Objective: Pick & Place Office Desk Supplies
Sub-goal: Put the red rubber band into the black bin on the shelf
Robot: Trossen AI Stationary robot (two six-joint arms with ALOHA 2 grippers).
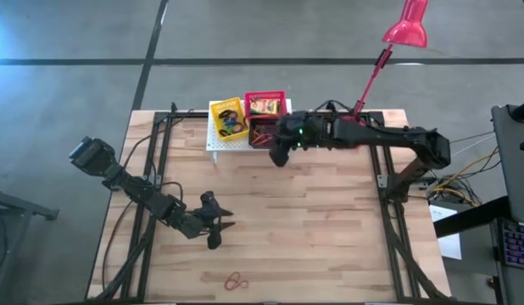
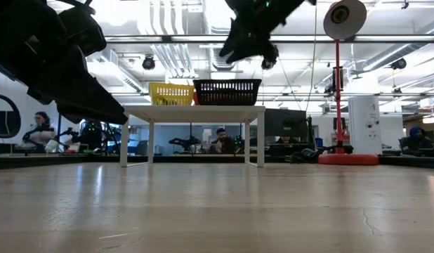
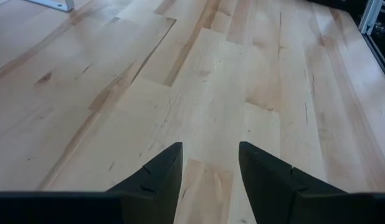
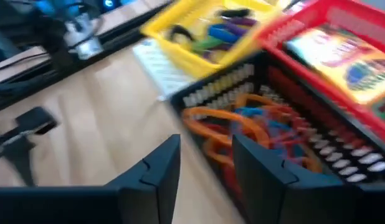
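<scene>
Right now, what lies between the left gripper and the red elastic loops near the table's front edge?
Nothing: in the high view, only bare wood separates the left gripper from the red elastic loops.

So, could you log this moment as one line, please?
right gripper: open over black basket | left gripper: open, empty, mid-table | red loops: near edge

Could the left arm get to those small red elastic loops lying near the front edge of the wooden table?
Probably yes. The red elastic loops lie in the open on bare table, and the left gripper hovers close by, open, with nothing between.
</scene>
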